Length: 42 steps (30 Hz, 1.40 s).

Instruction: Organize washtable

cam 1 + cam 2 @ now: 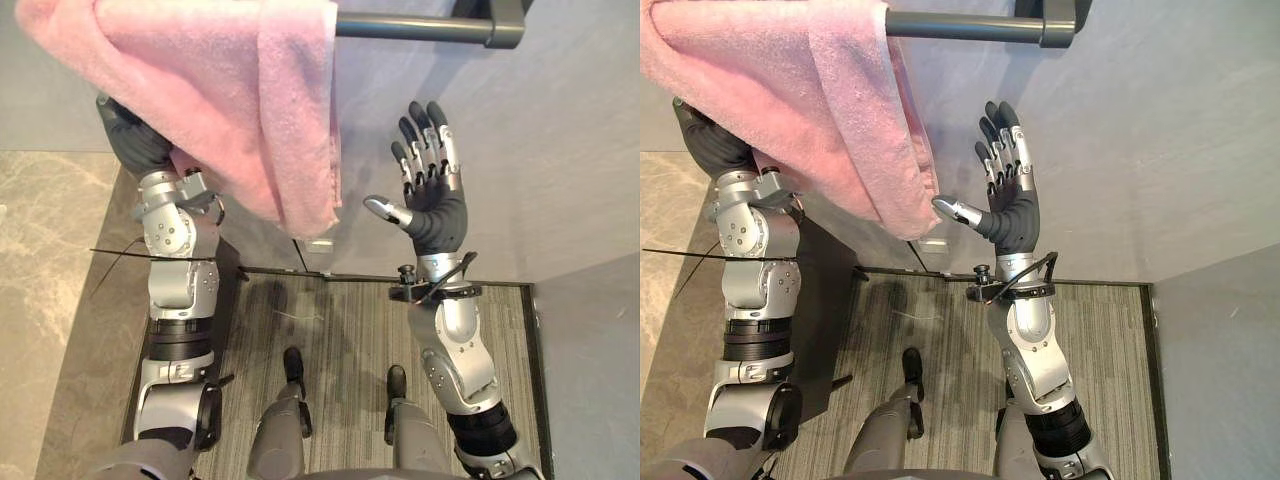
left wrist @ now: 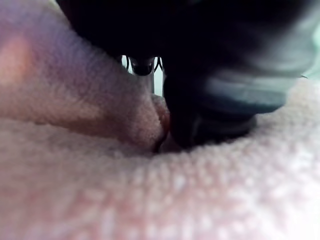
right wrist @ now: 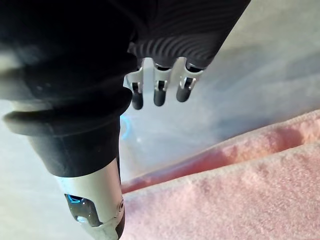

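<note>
A pink towel (image 1: 230, 90) hangs in thick folds over a dark rail (image 1: 420, 27) fixed to the grey wall. My left hand (image 1: 135, 140) is raised under the towel's left part, with only its dark ribbed cover showing below the cloth; the rest is buried in the towel (image 2: 150, 200). My right hand (image 1: 435, 205) is held up open, palm toward the towel's hanging right edge, its thumb a short way from the cloth and touching nothing. In the right wrist view the fingers (image 3: 159, 92) point at the bare wall, with the towel (image 3: 240, 190) beside them.
The rail's bare right end (image 1: 1040, 28) sticks out past the towel. The grey wall (image 1: 560, 150) stretches right of my right hand. A marble-patterned surface (image 1: 40, 300) lies at the left and striped carpet (image 1: 350, 330) below.
</note>
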{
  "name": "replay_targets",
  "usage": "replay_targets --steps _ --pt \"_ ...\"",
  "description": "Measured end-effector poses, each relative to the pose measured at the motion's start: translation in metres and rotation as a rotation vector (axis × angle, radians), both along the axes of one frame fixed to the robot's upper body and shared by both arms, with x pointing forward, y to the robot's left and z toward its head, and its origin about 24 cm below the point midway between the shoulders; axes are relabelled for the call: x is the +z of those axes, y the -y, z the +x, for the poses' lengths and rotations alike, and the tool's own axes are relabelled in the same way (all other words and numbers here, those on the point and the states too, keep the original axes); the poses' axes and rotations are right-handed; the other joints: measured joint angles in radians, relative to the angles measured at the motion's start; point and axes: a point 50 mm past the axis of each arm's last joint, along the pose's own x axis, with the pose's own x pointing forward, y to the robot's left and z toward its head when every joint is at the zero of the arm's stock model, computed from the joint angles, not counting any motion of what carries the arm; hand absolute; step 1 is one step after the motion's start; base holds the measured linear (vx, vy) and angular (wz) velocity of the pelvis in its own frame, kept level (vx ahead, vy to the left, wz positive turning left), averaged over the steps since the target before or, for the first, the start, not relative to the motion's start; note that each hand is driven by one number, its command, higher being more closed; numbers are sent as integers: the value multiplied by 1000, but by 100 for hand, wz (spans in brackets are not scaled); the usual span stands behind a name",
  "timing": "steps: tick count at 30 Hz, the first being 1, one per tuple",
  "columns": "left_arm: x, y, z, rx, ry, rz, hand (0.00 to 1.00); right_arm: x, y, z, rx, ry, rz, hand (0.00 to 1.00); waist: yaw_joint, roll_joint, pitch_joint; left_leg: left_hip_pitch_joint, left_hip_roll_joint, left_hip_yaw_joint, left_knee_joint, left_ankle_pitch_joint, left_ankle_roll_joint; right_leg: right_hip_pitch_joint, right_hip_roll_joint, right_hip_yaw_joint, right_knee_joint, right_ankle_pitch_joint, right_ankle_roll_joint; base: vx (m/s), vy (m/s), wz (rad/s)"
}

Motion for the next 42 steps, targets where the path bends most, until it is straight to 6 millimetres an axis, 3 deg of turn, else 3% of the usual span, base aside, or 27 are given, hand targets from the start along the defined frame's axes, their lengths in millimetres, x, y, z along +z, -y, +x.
replay_targets --steps 4,8,14,21,27,28,34,42 --pt "6 6 -2 -30 26 37 100 7 -19 1 78 48 -82 0 -2 4 16 0 8 0 12 -3 -4 -3 6 3 12 0 0 -14 -18 -4" --pt "15 12 -6 -52 72 50 100 6 -34 29 81 10 -177 0 0 5 31 2 6 -2 17 1 1 -4 5 3 25 0 0 0 0 0" --pt "18 21 -6 -95 94 49 100 18 -56 50 132 1 -247 0 21 8 52 -1 6 -8 19 1 1 -4 4 -3 28 0 -1 15 -4 1" --pt "31 36 -16 -172 176 66 100 57 -58 63 121 79 -245 0 31 15 78 -34 7 -45 45 1 1 0 2 -40 28 -1 -2 32 -10 14" --pt "31 37 -16 -188 181 72 100 69 -61 62 124 110 -252 0 35 15 78 -38 8 -51 45 1 1 1 1 -51 30 -5 -7 17 -3 3" --pt "31 37 -16 -188 182 72 100 69 -61 62 122 111 -251 100 35 15 78 -39 8 -53 45 1 1 1 2 -52 30 -5 -7 0 0 0" --pt "29 38 -17 -202 185 68 100 71 -54 65 87 116 -262 100 41 15 78 -39 8 -54 40 1 1 1 2 -56 30 -5 -8 17 -3 0" --pt "20 37 -21 -198 173 54 100 77 -29 72 -33 139 -280 100 49 15 77 -38 5 -57 34 3 -1 1 1 -59 29 -5 -8 20 -3 0"
